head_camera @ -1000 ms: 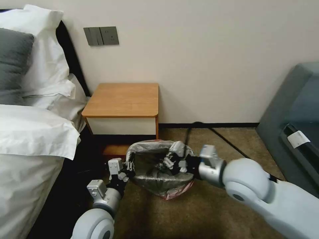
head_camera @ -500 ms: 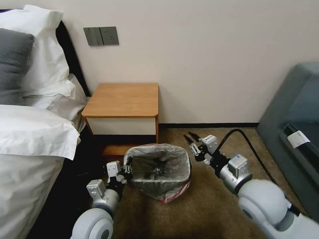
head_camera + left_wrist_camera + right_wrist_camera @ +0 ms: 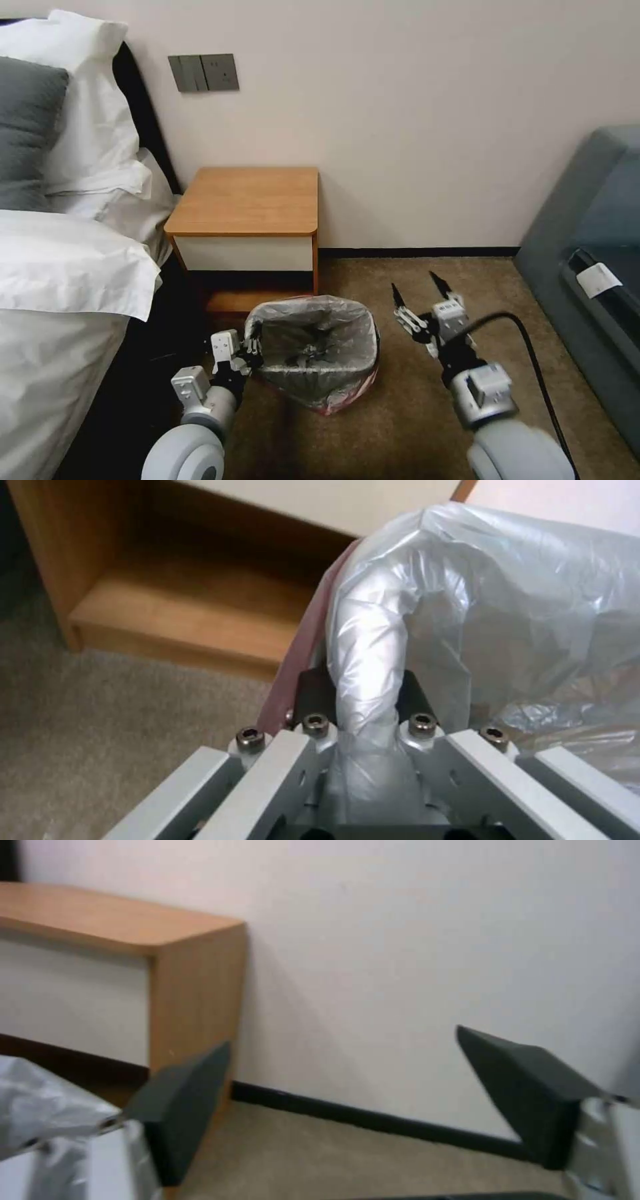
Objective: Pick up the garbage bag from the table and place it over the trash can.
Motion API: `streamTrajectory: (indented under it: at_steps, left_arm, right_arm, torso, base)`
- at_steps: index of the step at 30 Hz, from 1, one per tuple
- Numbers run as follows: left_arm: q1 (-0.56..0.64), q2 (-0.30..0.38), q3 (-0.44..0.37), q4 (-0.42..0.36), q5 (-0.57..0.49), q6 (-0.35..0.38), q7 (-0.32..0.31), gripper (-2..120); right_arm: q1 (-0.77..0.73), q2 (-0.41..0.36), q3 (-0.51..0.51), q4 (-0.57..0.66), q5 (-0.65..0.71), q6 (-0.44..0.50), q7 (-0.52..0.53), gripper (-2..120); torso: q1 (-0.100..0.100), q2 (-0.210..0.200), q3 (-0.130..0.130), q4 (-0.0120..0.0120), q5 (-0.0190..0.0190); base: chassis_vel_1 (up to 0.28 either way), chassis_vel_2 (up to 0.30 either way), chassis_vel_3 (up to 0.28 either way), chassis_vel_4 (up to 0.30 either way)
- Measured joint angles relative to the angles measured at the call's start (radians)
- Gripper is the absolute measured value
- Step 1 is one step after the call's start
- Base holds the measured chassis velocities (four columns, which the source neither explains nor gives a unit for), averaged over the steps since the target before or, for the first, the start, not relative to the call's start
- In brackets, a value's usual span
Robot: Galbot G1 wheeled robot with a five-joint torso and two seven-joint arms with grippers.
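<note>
Garbage bag [image 3: 313, 313] over trash can [image 3: 320, 393] — left hand [image 3: 253, 347] pinching its rim, right hand [image 3: 420, 293] spread alongside.

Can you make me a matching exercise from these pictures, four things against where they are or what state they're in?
Things:
1. left end effector
2. right end effector
3. garbage bag
4. table

States:
A. lines the trash can
B. open above the carpet
C. stands against the wall
D. shut on the bag's rim

Pairs: 1-D, 2-B, 3-A, 4-C
</note>
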Motion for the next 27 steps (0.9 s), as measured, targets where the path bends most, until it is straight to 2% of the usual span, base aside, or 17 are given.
streamTrajectory:
  at_steps: [2,3,17,27]
  left_arm:
    - [0.022,0.001,0.015,-0.004,0.017,0.006,-0.011,5]
    - [0.031,-0.002,0.028,-0.003,0.028,0.004,-0.016,5]
    - [0.06,-0.036,0.143,0.016,0.091,-0.017,-0.057,5]
    - [0.065,-0.036,0.155,0.034,0.097,-0.017,-0.063,5]
  right_arm:
    - [-0.056,0.044,0.051,0.0,-0.005,0.052,-0.003,100]
    - [-0.062,0.052,0.059,-0.005,-0.004,0.065,-0.004,100]
    - [-0.049,0.05,0.06,-0.01,0.015,0.069,-0.004,100]
    - [-0.061,0.064,0.067,-0.008,0.016,0.086,-0.007,100]
  torso:
    - [0.0,0.0,0.0,0.0001,0.0002]
    - [0.0,0.0,0.0,0.0001,0.0003]
    - [0.0,0.0,0.0,0.0001,0.0003]
    - [0.0,0.0,0.0,0.0001,0.0003]
  base:
    - [0.0,0.0,0.0,0.0]
    - [0.0,0.0,0.0,0.0]
    - [0.0,0.0,0.0,0.0]
    - [0.0,0.0,0.0,0.0]
